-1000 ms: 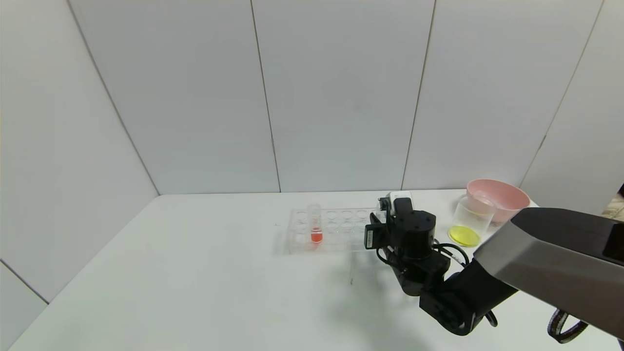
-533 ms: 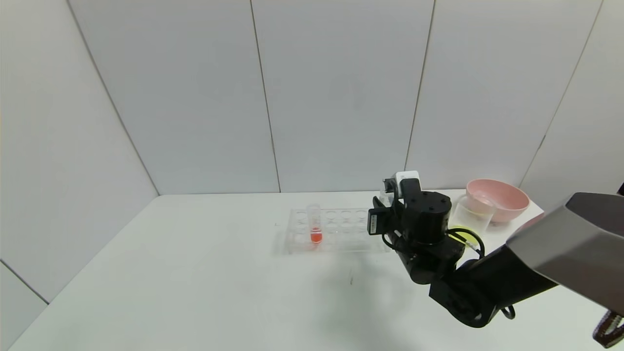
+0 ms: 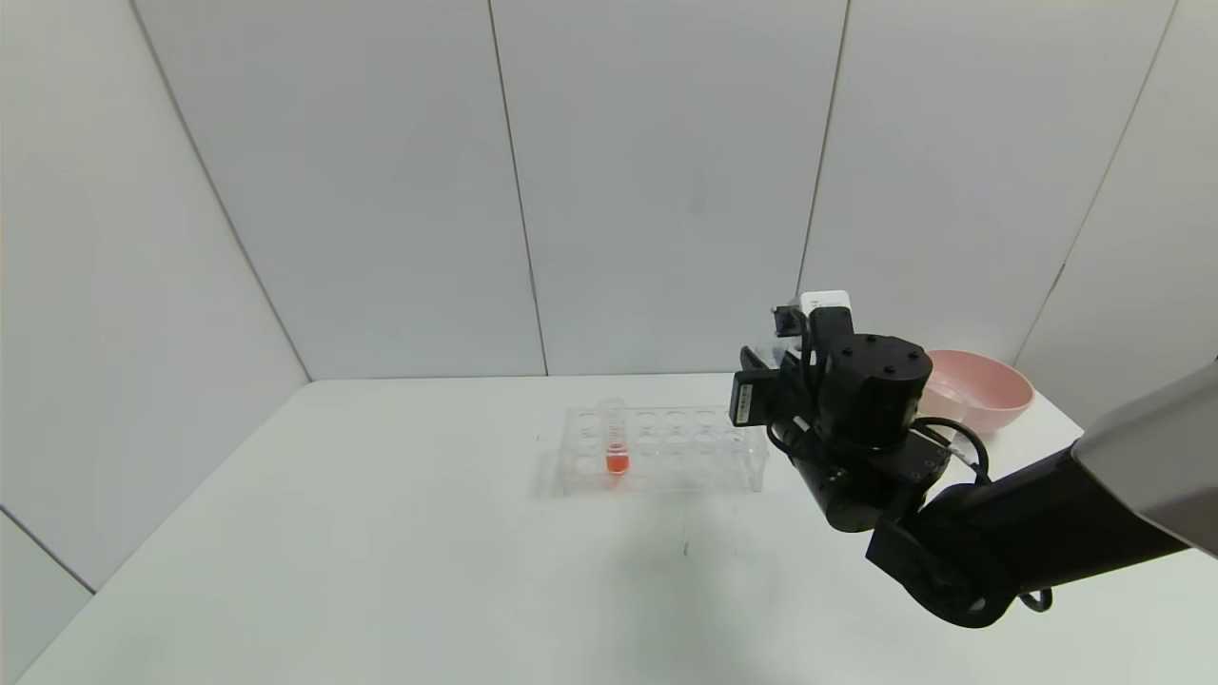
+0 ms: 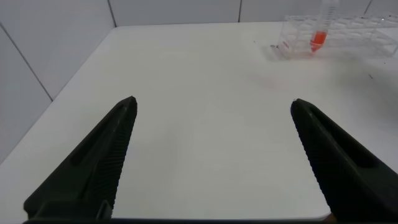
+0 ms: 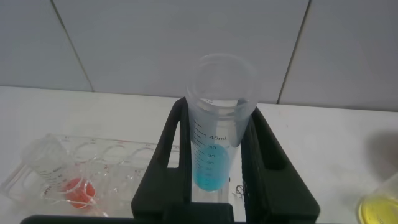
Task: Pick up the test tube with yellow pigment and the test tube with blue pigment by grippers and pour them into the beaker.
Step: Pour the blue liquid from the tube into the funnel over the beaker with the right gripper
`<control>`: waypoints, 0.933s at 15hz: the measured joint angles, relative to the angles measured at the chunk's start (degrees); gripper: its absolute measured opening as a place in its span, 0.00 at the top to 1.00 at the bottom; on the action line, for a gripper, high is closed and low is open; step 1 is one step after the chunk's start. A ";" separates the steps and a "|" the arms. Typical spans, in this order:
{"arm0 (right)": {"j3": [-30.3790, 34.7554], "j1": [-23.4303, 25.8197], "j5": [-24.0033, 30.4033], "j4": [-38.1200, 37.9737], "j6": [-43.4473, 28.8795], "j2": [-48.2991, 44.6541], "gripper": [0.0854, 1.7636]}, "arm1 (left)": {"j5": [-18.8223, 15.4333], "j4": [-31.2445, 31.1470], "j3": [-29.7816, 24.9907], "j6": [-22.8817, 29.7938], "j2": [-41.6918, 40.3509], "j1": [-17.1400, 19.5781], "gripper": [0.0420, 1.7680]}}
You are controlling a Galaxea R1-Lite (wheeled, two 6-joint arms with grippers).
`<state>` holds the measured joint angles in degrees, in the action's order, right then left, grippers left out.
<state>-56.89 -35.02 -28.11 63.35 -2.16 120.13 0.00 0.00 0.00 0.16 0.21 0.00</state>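
Since a second before, my right gripper [image 5: 214, 168] had climbed from the rack's [image 3: 661, 449] right end toward the upper right of the head frame, carrying the blue tube [image 5: 217, 121] out of its hole. Its jaws were clamped on that tube, upright, with blue liquid low inside. I judged that the main risk was tilting before reaching the beaker [image 5: 382, 205], which showed yellow at the lower right of the wrist frame; a swing could also slop blue onto the table [image 3: 381, 533]. My left gripper [image 4: 214, 155] hung parked over bare table, jaws wide apart and empty. No yellow tube was in view.
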 joint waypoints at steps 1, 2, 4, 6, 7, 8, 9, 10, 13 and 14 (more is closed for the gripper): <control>0.00 0.00 0.20 -0.22 0.05 -0.30 0.74 | 0.00 0.00 0.00 0.00 0.00 -0.02 0.00; 0.04 0.18 1.18 -1.06 0.06 -0.91 0.74 | 0.00 0.00 0.00 0.00 0.00 -0.02 0.00; 0.85 1.67 7.45 -5.14 -0.16 -3.67 0.74 | 0.00 0.00 0.00 0.00 0.00 -0.02 0.00; 2.16 5.67 17.93 -11.08 -0.27 -8.11 0.74 | 0.00 0.00 0.00 0.00 0.00 -0.02 0.00; 2.62 8.48 23.22 -14.73 -0.20 -10.42 0.74 | 0.00 0.00 0.00 0.00 0.00 0.00 0.00; 2.79 11.59 28.29 -18.25 -0.16 -12.63 0.74 | 0.00 0.00 0.00 0.00 0.00 0.00 0.00; 2.82 15.24 34.07 -21.61 -0.07 -14.59 0.74 | 0.00 0.00 0.00 0.00 0.00 -0.02 0.00; 2.68 18.76 39.68 -24.47 0.16 -16.37 0.74 | 0.00 0.00 0.00 0.00 0.00 -0.02 0.00; 1.94 30.21 55.59 -30.56 6.40 -20.10 0.74 | 0.00 0.00 0.00 -0.02 0.00 0.00 0.00; 1.79 33.98 60.45 -32.38 10.30 -20.76 0.74 | -0.02 0.00 0.00 0.00 0.00 0.00 0.00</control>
<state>-55.10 -1.05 32.34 30.98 8.14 99.37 -0.02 0.00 0.00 0.16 0.21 0.00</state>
